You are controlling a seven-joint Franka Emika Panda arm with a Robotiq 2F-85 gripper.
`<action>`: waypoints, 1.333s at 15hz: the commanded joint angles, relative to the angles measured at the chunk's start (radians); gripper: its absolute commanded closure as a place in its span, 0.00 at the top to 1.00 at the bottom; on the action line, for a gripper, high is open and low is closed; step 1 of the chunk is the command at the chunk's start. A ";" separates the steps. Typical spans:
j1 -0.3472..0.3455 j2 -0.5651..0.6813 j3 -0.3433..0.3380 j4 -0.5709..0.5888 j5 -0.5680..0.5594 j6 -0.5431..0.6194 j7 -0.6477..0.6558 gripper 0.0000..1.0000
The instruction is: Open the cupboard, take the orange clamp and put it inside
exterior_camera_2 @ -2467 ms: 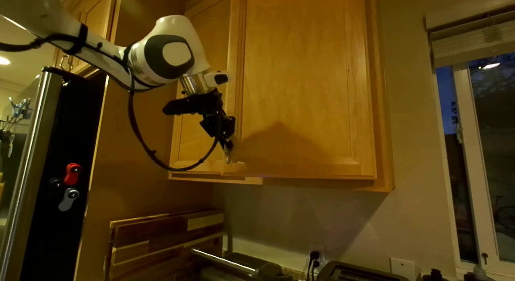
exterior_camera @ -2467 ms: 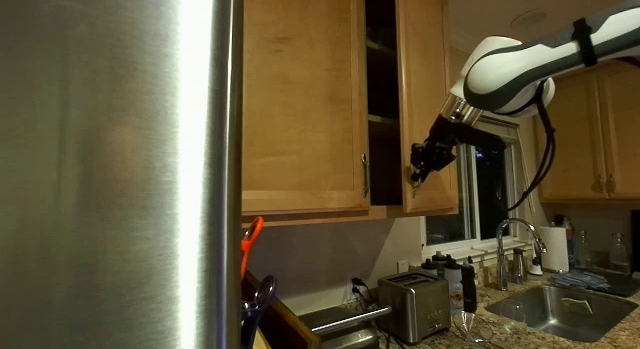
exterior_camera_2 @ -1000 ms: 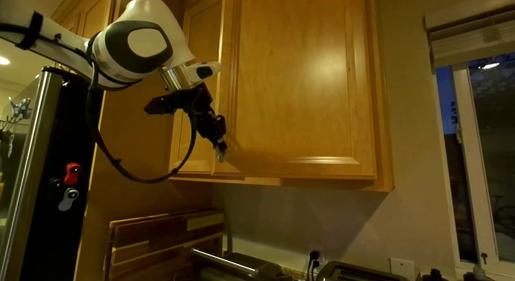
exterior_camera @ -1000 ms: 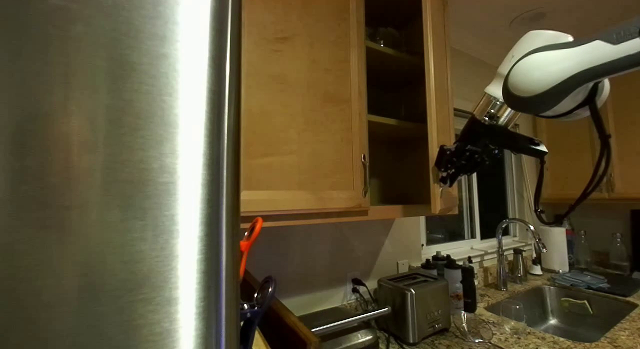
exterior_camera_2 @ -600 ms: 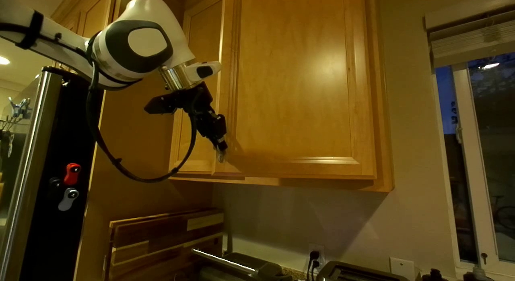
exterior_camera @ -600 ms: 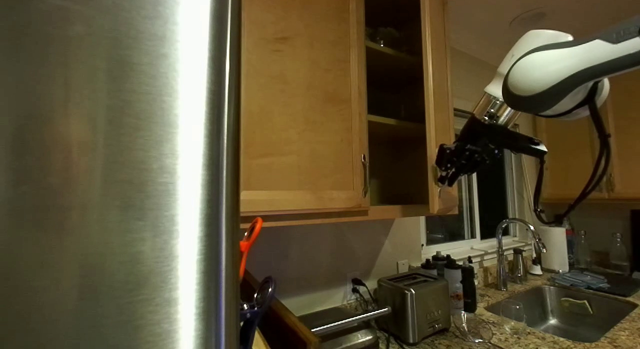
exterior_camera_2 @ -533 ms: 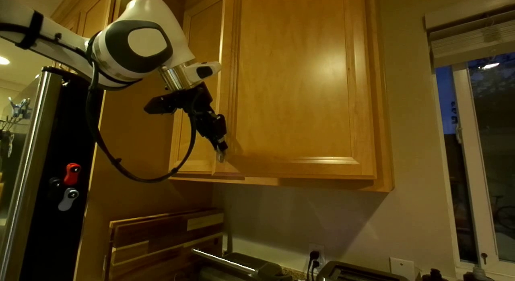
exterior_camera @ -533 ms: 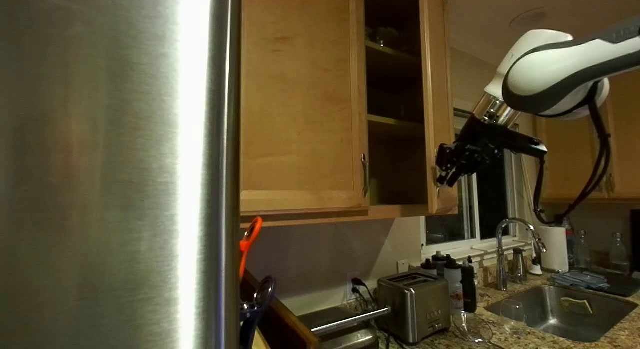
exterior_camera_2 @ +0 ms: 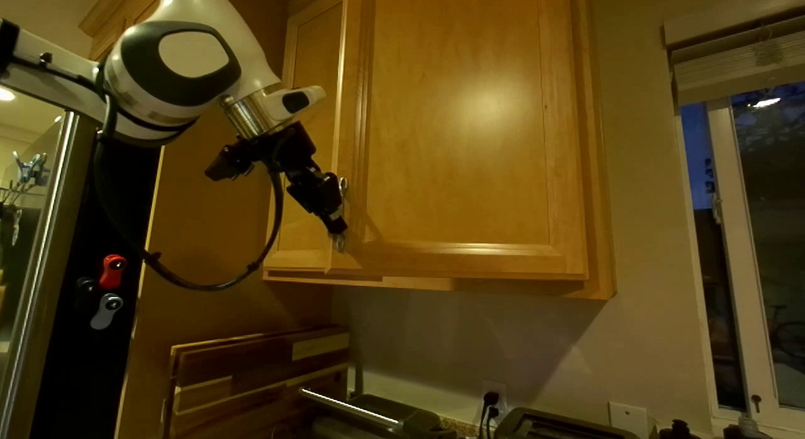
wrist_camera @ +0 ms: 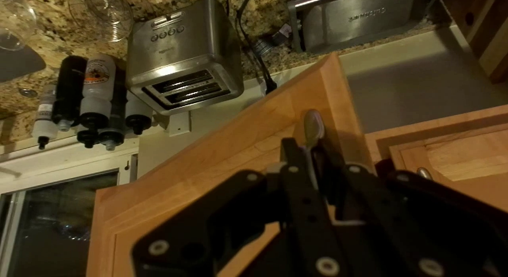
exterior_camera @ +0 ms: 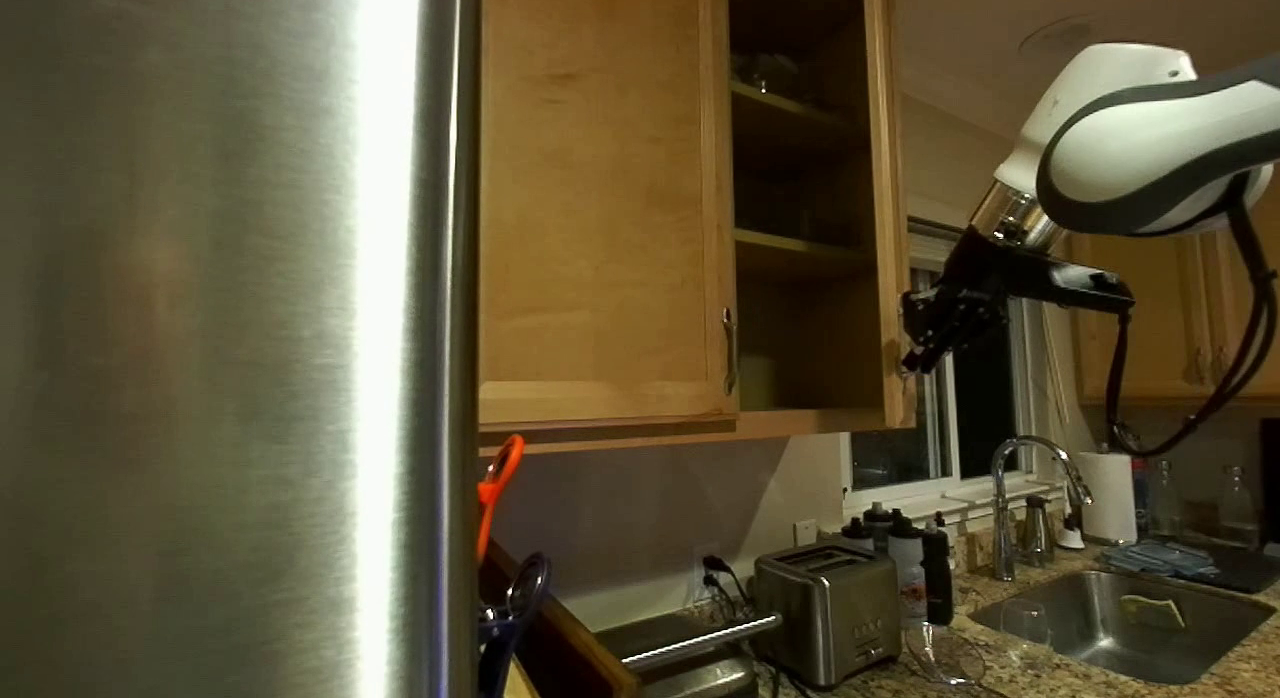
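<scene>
The honey-brown cupboard (exterior_camera: 600,208) has its right-hand door (exterior_camera_2: 459,143) swung outward, showing dark inner shelves (exterior_camera: 800,246). My gripper (exterior_camera: 912,361) is at this door's metal handle (exterior_camera_2: 340,241). In the wrist view my fingers (wrist_camera: 308,150) are closed around the handle (wrist_camera: 314,128), one on each side. The left-hand door stays shut, with its own bar handle (exterior_camera: 730,350). An orange-red looped thing that fits the orange clamp (exterior_camera: 499,481) stands low beside the fridge edge, its lower end hidden. It is far from my gripper.
A brushed-steel fridge panel (exterior_camera: 220,378) fills the left of an exterior view. Below the cupboard are a toaster (exterior_camera: 830,613), several bottles (exterior_camera: 908,568) and a sink (exterior_camera: 1120,628). Wooden boards (exterior_camera_2: 261,376) lean under the cupboard. A red clip (exterior_camera_2: 113,272) is on the fridge side.
My gripper has moved outward with the handle, and the right-hand door has swung wider. It paused and slipped back slightly about half a second ago, then opened further. The orange thing has not moved.
</scene>
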 commanded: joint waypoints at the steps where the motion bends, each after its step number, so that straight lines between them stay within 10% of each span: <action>1: -0.028 -0.179 0.040 -0.113 -0.023 -0.047 0.053 0.06; 5: -0.051 -0.257 0.050 -0.159 -0.040 -0.062 0.049 0.05; 6: -0.054 -0.271 0.052 -0.168 -0.045 -0.064 0.045 0.37; 14: 0.034 -0.354 0.127 -0.161 -0.031 -0.194 0.045 0.76; 20: -0.104 -0.193 0.295 -0.048 -0.095 -0.122 0.224 1.00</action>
